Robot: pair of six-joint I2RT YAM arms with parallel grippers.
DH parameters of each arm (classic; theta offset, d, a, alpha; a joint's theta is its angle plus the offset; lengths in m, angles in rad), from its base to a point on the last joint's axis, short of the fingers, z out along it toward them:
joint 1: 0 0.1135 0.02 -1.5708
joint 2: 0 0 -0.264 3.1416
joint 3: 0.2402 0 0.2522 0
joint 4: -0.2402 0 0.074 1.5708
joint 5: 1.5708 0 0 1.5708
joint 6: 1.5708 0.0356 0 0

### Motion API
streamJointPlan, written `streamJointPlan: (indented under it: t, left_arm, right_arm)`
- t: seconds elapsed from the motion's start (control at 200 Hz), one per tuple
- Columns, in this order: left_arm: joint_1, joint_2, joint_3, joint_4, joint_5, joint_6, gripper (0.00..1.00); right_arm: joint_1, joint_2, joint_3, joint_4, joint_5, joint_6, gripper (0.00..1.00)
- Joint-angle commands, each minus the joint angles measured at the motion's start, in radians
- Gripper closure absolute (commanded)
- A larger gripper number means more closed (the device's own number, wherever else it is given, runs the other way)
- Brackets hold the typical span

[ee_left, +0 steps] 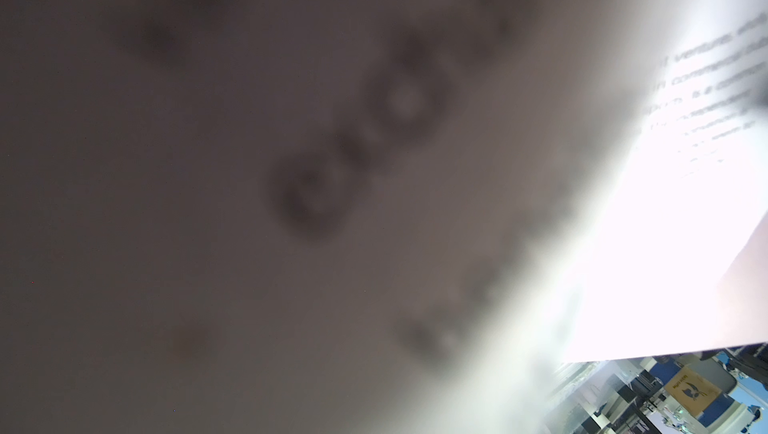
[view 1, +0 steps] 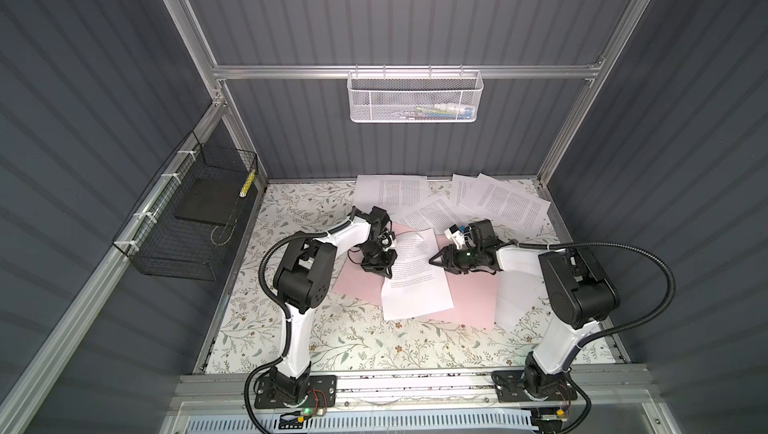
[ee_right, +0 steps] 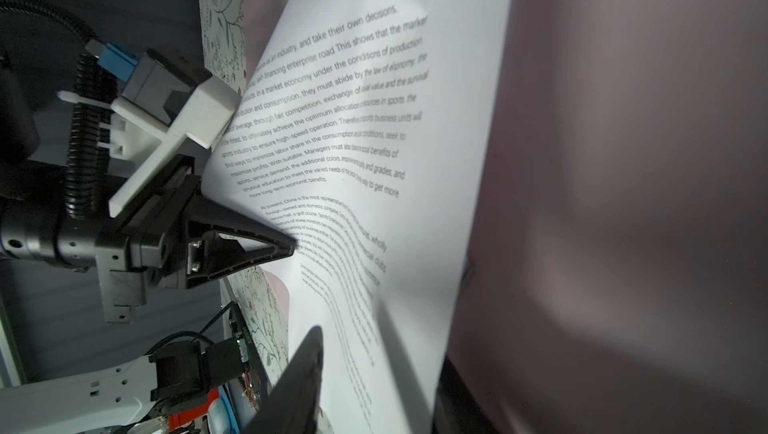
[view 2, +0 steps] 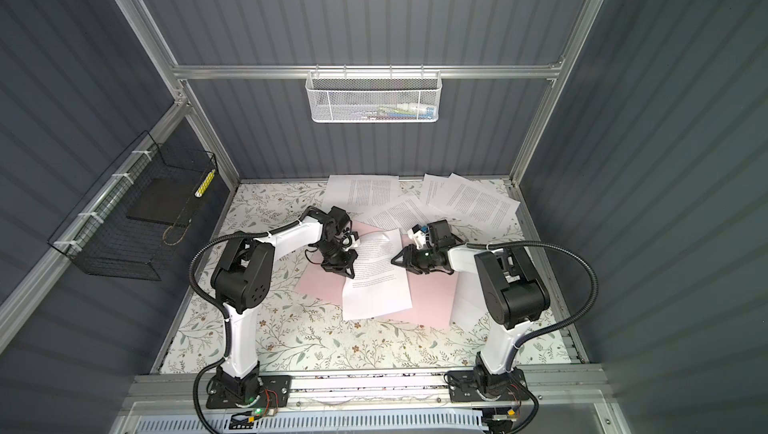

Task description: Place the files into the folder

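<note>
The left arm [view 1: 305, 274] and the right arm [view 1: 575, 282] reach in over a flowery table [view 1: 332, 340]. The pink folder [view 1: 469, 299] lies open and flat in the middle. One sheet [view 1: 415, 290] rests on it. The left gripper [view 1: 389, 276] pinches the sheet's left edge tight. The right gripper [view 1: 432, 261] has its fingers apart around the right edge. More sheets [view 1: 498, 199] lie at the back.

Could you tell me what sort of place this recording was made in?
Most likely a purpose-built robot test cell: grey wall panels on an aluminium frame enclose a floral-covered table, the left arm and right arm are bolted to a front rail, and a white mesh basket hangs from the frame.
</note>
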Motion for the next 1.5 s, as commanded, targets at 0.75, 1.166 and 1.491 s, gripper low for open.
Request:
streamJointPlan:
  t: [0.75, 1.166, 1.491]
  left_arm:
    - [0.061, -0.227, -0.074, 0.056, -0.167, -0.136, 0.45]
    - [0.343, -0.347, -0.285, 0.175, -0.291, -0.221, 0.04]
    - [0.375, -0.252, -0.238, 0.336, 0.087, -0.196, 0.26]
  right_arm:
    - [-0.044, -0.081, -0.091, 0.064, -0.008, 0.051, 1.0]
    - [-0.19, -0.081, -0.193, 0.119, -0.031, 0.083, 1.0]
    - [-0.251, -0.057, -0.261, 0.235, -0.07, 0.13, 1.0]
